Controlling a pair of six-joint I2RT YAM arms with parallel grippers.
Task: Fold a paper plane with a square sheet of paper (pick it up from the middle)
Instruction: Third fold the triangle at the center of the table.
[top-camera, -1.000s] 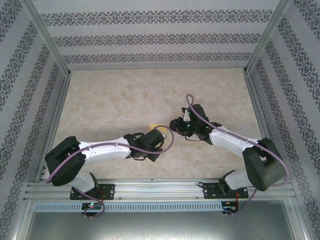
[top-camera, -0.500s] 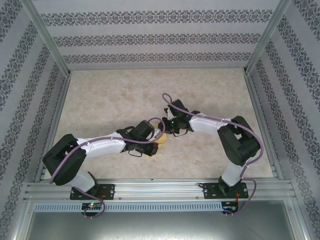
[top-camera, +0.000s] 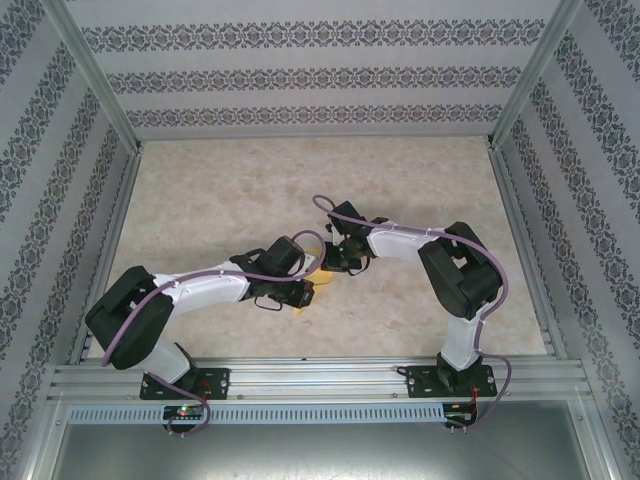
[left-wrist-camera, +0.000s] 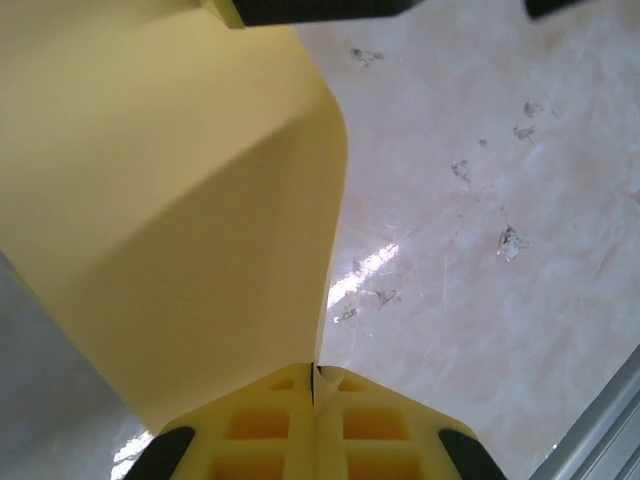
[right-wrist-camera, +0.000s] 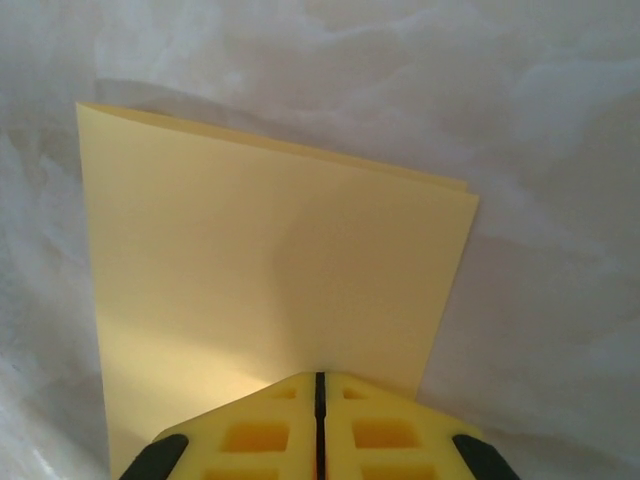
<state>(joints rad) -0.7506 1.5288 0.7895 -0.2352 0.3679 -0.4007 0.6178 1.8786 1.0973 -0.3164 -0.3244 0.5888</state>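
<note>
The square sheet of paper (right-wrist-camera: 270, 260) is plain yellow and folded double, with two layers showing at its far edge. In the top view a sliver of it (top-camera: 312, 266) shows at mid-table between the two wrists. My left gripper (left-wrist-camera: 318, 370) is shut on one edge of the sheet (left-wrist-camera: 180, 220), which bows up and away to the left. My right gripper (right-wrist-camera: 320, 376) is shut, its tips against the near edge of the sheet's face. I cannot tell whether it pinches the paper. The two grippers, left (top-camera: 303, 287) and right (top-camera: 336, 262), nearly touch. No paper plane shape is in view.
The pale marble-pattern tabletop (top-camera: 250, 190) lies open behind and beside the arms. Patterned walls and metal frame posts (top-camera: 100, 90) enclose it on three sides. An aluminium rail (top-camera: 320, 375) runs along the near edge by the arm bases.
The right arm has swung left and folded in, bringing its gripper from right of centre onto the paper. The left gripper has stayed nearly in place with the sheet.
</note>
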